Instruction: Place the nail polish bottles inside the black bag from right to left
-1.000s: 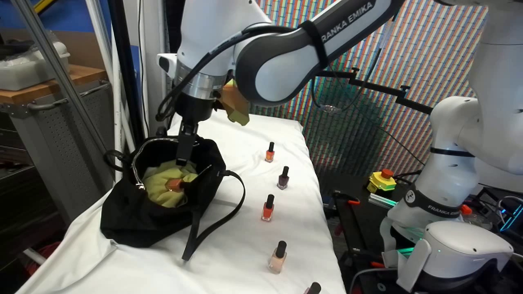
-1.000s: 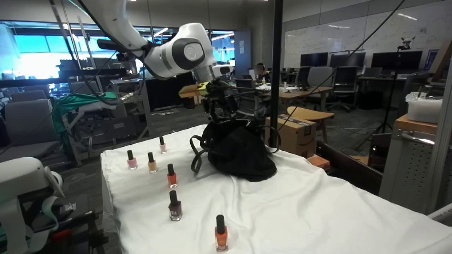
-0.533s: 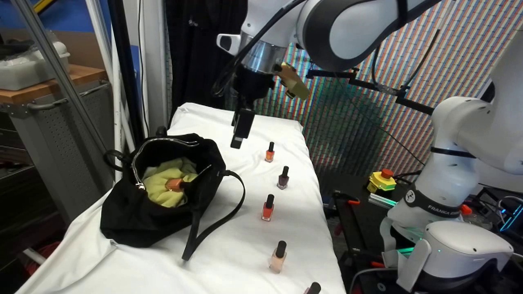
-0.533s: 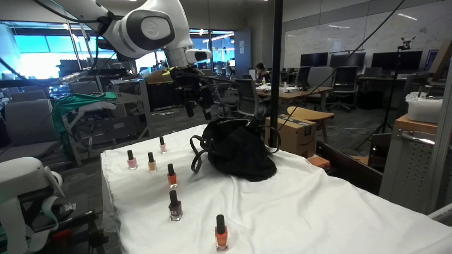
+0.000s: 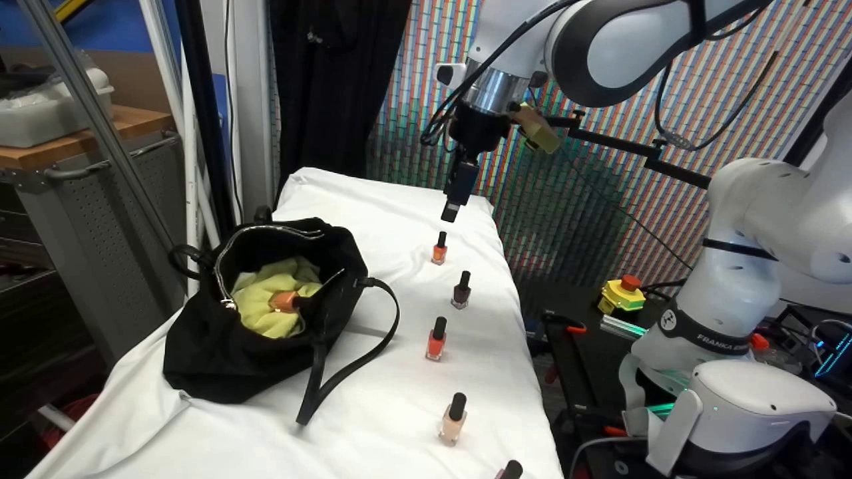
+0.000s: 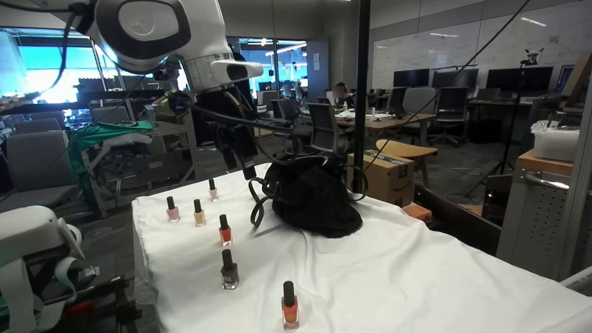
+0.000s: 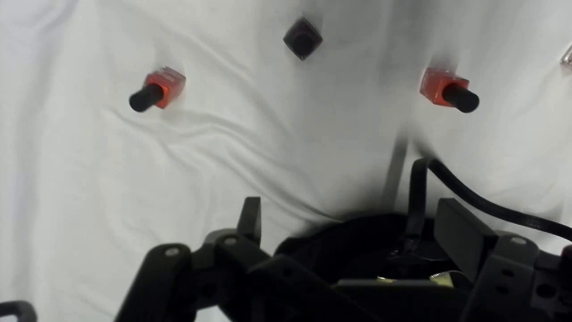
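Your black bag (image 5: 219,362) is kinda slouched open, and you've got an orange bottle (image 5: 285,301) lying on its side on the yellow-green inside. In an exterior view six more stand upright, black caps up: an orange-red bottle (image 6: 290,306) nearest, then a plum bottle (image 6: 230,271), a red bottle (image 6: 225,232), a beige bottle (image 6: 199,215), a pink bottle (image 6: 173,212) and, farthest, a paler pink bottle (image 6: 213,192).

Robotics lab, white robot arm (image 5: 735,286), emergency-stop button (image 5: 630,283), whiteboard (image 6: 411,53), monitors (image 6: 520,79), office chairs (image 6: 418,100)

Both exterior views roughly opposed, sharing bag (image 6: 317,199) and bottles (image 5: 436,342), wrist view close overhead, facing down
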You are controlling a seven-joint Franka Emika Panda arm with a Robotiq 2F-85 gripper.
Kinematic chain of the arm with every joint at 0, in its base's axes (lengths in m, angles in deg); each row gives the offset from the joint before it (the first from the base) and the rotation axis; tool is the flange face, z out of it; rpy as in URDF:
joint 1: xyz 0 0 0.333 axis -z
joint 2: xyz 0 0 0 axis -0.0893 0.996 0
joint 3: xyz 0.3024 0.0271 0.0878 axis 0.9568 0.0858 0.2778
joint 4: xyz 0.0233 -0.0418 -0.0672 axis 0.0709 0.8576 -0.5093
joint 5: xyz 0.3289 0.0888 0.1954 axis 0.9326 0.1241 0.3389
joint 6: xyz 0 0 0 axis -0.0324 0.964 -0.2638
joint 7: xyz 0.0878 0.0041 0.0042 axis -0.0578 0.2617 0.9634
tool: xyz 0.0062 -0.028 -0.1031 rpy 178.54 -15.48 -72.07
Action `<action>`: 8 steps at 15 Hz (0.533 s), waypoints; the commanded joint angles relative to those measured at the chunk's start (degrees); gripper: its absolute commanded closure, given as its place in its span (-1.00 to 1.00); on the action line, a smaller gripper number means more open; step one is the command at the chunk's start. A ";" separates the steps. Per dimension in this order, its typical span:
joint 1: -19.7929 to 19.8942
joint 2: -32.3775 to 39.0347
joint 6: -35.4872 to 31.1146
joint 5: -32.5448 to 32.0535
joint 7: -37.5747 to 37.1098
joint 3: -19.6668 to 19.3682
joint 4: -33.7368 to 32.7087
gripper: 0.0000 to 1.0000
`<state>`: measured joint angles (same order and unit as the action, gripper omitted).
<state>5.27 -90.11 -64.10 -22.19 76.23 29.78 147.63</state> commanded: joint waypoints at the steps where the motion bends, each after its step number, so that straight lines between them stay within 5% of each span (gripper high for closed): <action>1: 2.74 -3.01 -0.64 0.94 2.13 -2.63 3.99 -1.00; 8: 5.89 4.16 -5.40 1.91 2.69 -5.97 5.26 -1.00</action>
<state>10.53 -88.91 -65.82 -22.19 77.58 24.68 152.52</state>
